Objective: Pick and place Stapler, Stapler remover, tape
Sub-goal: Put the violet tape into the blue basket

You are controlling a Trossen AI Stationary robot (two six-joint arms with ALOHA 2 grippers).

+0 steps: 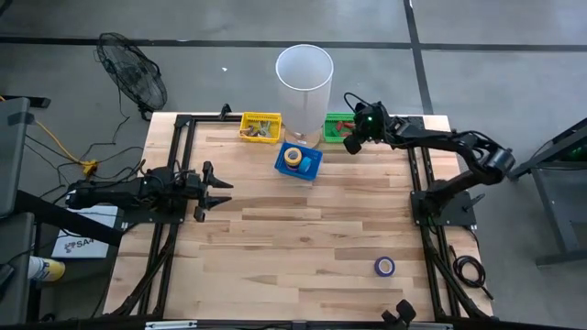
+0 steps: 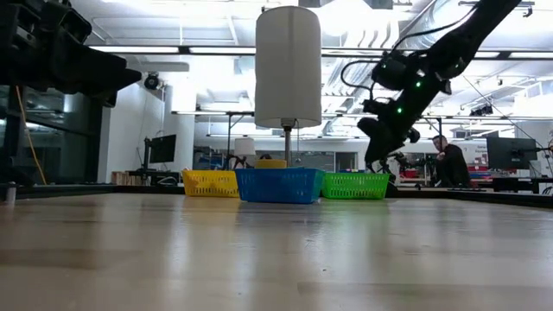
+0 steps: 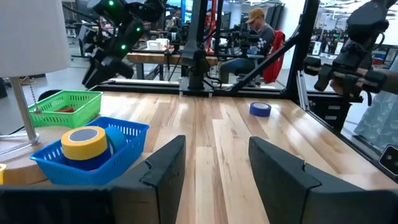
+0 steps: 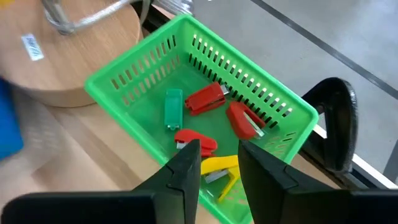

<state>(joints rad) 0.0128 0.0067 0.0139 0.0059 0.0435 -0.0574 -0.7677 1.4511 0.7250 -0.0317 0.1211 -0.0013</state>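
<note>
Two fingers of the right gripper [image 4: 219,163] stand slightly parted, empty, just above the green basket [image 4: 130,71], where red staplers and a yellow one [image 4: 221,168] lie directly beneath them. The left gripper [image 3: 214,165] waits spread; purple tape [image 3: 260,109] lies well beyond its fingers.

Three baskets sit in a row at the far edge of the table [image 1: 303,229]. The left basket [image 1: 260,126] lies left of the lamp's base, the right basket [image 1: 339,126] right of it, and the middle basket [image 1: 299,160] slightly nearer, before the lamp [image 1: 304,78]. A tape roll [image 1: 293,157] lies in the middle basket. Several staplers lie in the right basket. Another tape roll [image 1: 384,266] lies on the table, near and right. A fan [image 1: 133,71] stands on the floor beyond the far left corner.
</note>
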